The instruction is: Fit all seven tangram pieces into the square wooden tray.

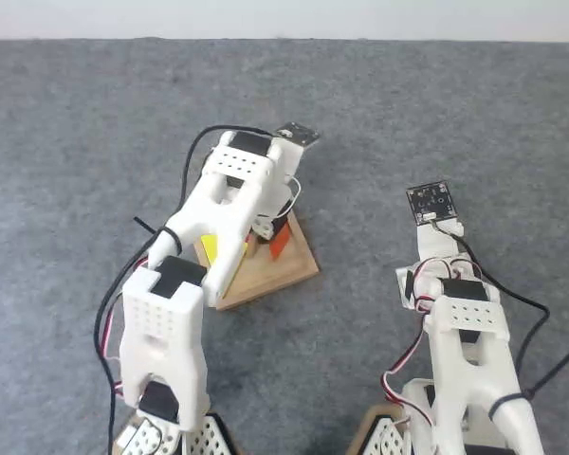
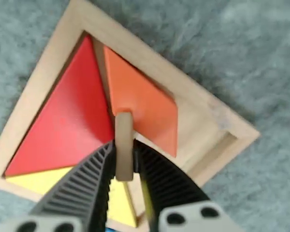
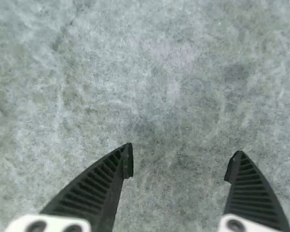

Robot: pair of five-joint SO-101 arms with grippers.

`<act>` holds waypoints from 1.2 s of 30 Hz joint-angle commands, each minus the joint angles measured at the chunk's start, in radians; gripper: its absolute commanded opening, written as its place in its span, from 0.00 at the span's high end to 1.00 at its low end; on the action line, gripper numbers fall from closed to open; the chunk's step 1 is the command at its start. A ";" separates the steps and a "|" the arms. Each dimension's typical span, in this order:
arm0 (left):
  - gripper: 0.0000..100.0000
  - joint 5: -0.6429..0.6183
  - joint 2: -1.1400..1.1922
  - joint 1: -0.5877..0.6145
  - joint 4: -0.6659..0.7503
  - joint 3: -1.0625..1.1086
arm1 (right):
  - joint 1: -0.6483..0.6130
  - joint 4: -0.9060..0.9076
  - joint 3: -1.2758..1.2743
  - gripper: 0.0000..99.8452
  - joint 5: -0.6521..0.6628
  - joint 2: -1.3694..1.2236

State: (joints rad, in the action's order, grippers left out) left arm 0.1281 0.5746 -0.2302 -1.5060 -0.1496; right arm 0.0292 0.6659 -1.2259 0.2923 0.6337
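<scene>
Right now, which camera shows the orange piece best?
The left wrist view: the orange piece lies nearly whole in the tray. The high view catches a sliver beside the arm; the right wrist view faces carpet.

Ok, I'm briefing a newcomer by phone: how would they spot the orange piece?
Start at the square wooden tray on the grey carpet, below the left gripper holding a tan piece. Inside, beside the big red triangle, lies the orange piece: the only orange one, a slanted four-sided shape, not a triangle.

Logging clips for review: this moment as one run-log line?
left gripper: shut on tan piece, over wooden tray | tray: red triangle, orange piece, yellow piece inside | right gripper: open over grey carpet
</scene>
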 commanded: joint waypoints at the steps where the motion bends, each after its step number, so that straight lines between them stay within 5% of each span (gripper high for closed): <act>1: 0.99 -0.008 0.009 0.008 0.021 -0.005 | -0.010 0.004 0.006 0.69 0.014 0.025; 19: 0.91 0.011 0.009 0.077 -0.130 -0.248 | -0.012 0.005 0.006 0.69 0.017 0.025; 36: 0.91 0.080 0.008 0.143 -0.173 -0.142 | -0.015 0.005 0.006 0.69 0.040 0.025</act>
State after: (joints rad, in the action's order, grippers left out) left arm 0.1864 0.5976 -0.0997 -1.6441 -0.2923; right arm 0.0184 0.6659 -1.2259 0.3184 0.6337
